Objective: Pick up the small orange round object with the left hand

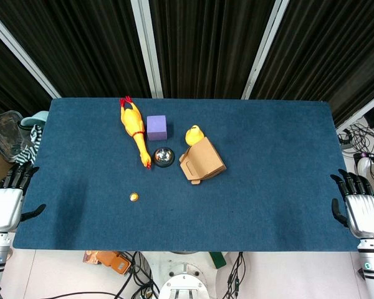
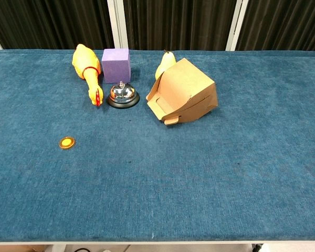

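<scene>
A small orange round object [image 1: 134,197] lies flat on the blue tablecloth [image 1: 268,187], left of centre and near the front; the chest view shows the same orange disc [image 2: 67,142] at the left. My left hand [image 1: 7,198] hovers off the table's left edge with its fingers apart, holding nothing, well to the left of the disc. At the right edge, my right hand [image 1: 360,208] is likewise spread and empty. Neither hand appears in the chest view.
Behind the disc lie a yellow rubber chicken [image 1: 134,129], a purple cube [image 1: 156,127], a silver desk bell [image 1: 164,156], a tipped cardboard box [image 1: 202,161] and a yellow pear-like object [image 1: 194,134]. A clear bin [image 1: 5,134] stands off the left side.
</scene>
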Controlling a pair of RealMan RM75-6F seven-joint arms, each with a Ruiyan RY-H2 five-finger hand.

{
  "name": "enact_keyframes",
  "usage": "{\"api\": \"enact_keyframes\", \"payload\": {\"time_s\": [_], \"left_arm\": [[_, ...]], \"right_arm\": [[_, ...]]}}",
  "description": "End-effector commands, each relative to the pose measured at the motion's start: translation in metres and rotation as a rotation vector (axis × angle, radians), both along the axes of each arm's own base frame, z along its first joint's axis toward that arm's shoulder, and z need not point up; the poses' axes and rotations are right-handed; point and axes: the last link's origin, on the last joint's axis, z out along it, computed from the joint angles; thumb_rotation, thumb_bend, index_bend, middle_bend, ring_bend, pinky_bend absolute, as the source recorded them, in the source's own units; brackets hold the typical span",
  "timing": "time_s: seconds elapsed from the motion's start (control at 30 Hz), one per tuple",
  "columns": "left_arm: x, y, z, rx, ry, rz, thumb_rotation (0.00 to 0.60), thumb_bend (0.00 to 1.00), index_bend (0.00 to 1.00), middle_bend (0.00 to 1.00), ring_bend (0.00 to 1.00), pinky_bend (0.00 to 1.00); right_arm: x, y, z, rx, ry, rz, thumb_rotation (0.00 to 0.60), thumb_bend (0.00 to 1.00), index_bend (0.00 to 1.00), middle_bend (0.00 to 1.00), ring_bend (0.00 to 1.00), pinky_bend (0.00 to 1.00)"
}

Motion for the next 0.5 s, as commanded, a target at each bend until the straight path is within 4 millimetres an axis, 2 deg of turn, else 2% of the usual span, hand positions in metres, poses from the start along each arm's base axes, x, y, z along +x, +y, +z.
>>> {"api": "enact_keyframes", "payload": {"time_s": [0.03,0.5], "left_arm": [[-0.0003,-0.0003,0.0007,0.0,-0.002,0.002,0.6,0.1,0.14,0.06,0.02,0.26],[-0.0026,0.0001,0.0019,-0.008,-0.02,0.01,0.6,0.1,0.14,0.06,0.03,0.26]], "right_arm": [[0.0,0.0002,0.0001,0.0,0.0,0.0,0.6,0.69,0.24,0.16,0.17,0.17],[0.0003,-0.0005,-0.0004,0.0,0.001,0.001,0.6,0.69,0.24,0.16,0.17,0.17]]}}
